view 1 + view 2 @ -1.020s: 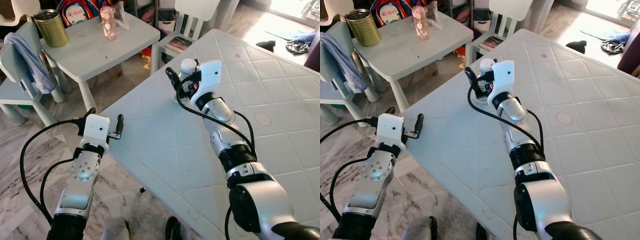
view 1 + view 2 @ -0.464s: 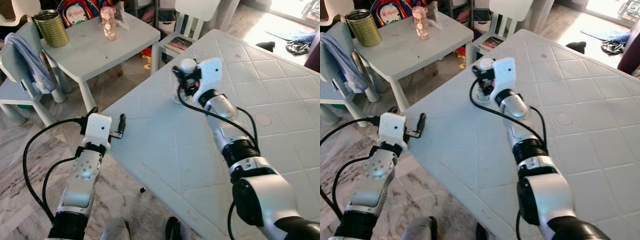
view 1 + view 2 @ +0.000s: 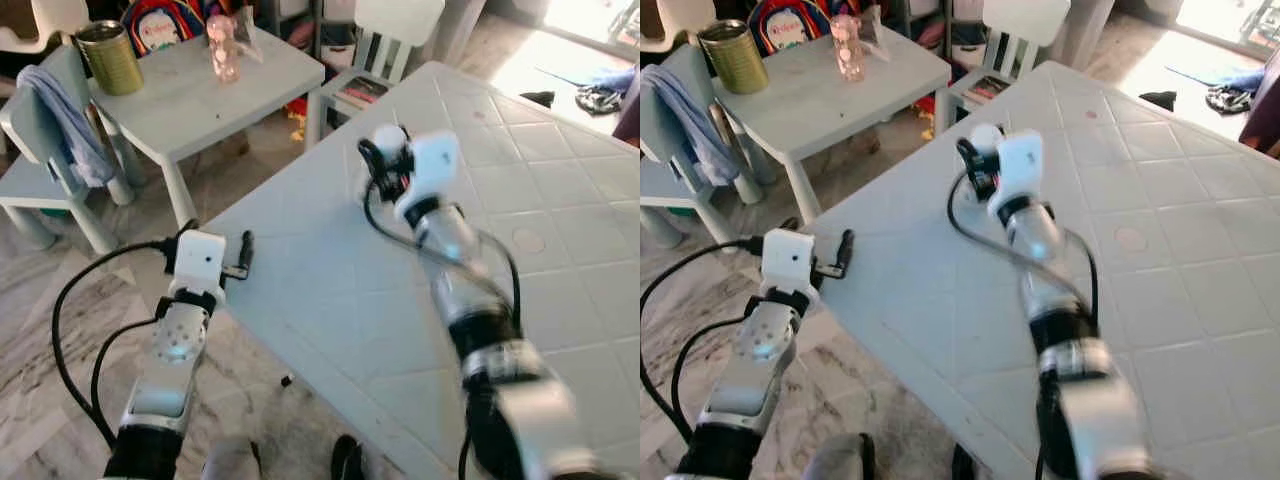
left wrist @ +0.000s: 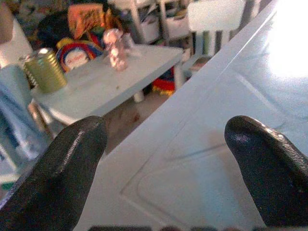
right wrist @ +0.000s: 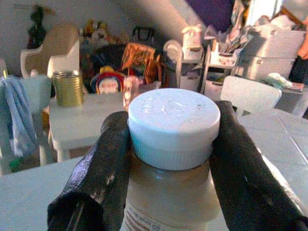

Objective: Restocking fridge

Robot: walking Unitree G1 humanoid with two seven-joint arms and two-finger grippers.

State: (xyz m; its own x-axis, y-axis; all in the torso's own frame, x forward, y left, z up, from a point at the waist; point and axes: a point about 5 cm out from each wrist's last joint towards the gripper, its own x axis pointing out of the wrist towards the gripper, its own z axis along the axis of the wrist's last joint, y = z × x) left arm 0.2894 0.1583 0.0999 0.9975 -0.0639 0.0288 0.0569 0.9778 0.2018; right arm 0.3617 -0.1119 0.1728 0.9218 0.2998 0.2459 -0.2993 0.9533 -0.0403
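Table, jar between right gripper fingers

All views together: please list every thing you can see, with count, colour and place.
Jar: one, brownish contents with a white lid, standing on the big table.
Big table: one, white, in front of the robot.
Small table: one, pale, behind and to the left.
Tin can: one, gold-green, on the small table.
Pink bottle: one, on the small table.
Chair: one, pale, beside the small table, with a blue cloth hanging on it.
White chair: one, behind the big table.
Left pincer: black fingers, open, at the big table's near edge.
Right pincer: black fingers, shut on the jar.
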